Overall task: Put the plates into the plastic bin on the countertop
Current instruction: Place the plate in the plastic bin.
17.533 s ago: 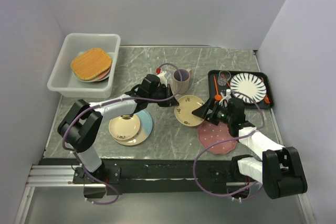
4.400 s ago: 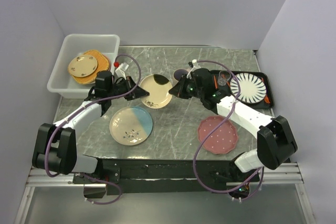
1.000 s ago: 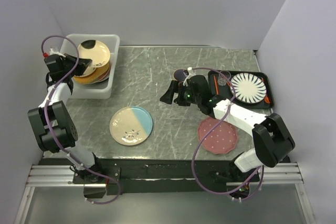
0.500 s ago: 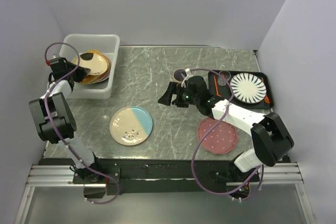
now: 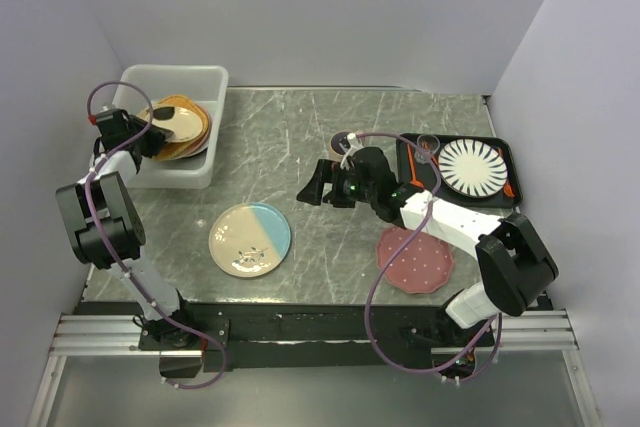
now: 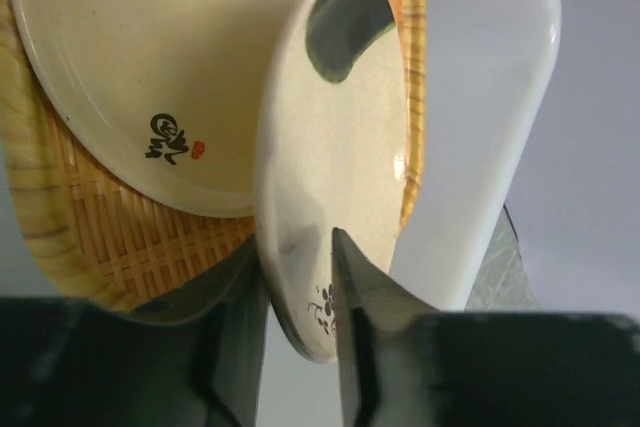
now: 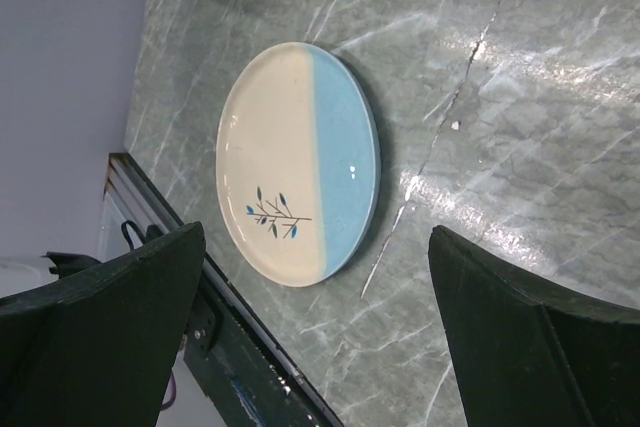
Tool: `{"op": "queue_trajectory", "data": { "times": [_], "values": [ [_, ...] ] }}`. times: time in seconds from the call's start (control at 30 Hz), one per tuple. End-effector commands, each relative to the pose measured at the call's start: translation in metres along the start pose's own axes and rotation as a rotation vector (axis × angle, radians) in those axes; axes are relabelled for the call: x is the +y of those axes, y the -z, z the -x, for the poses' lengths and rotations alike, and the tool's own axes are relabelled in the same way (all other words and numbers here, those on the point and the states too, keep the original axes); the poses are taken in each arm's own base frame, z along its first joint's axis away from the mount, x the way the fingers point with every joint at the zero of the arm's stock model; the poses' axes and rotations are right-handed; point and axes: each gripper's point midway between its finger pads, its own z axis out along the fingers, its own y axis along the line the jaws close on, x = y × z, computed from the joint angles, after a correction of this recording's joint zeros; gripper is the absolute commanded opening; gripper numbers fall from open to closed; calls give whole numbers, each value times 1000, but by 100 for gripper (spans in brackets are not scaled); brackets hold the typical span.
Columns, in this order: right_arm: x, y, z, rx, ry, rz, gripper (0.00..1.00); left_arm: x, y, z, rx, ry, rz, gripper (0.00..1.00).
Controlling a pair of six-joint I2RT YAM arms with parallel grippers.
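Cream plate (image 6: 340,147) rim in L pincer (image 6: 295,239), grip unclear, R pincer (image 7: 315,237) wide open, red stamp (image 6: 197,148) unreadable

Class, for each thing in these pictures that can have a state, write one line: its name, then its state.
Translucent white plastic bin: holds a stack of dishes.
Cream plate with black patch: tilted on edge over that stack.
Left gripper: straddles that plate's rim; grip unclear.
Right gripper: open, empty.
Cream-and-light-blue plate: flat on the countertop.
Pink dotted plate: flat on the countertop.
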Motion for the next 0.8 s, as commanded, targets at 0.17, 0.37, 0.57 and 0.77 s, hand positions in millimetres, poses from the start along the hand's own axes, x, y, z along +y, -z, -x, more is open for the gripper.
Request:
{"op": "queue_trajectory", "data": {
  "times": [0.17,0.37,0.57,0.77],
  "values": [
    [16,0,4,-27,20,44,99,-6,14,25,-92,-74,49,75],
    [18,0,0,-21,22,47,99,-21,46,42,-203,-105,38,99],
    [20,-1,-7,-9,31,46,99,-31,74,51,-292,-123,27,99],
    [18,-7,-13,14,31,36,99,-46,88,51,-298,-141,-25,99]
  ]
}}
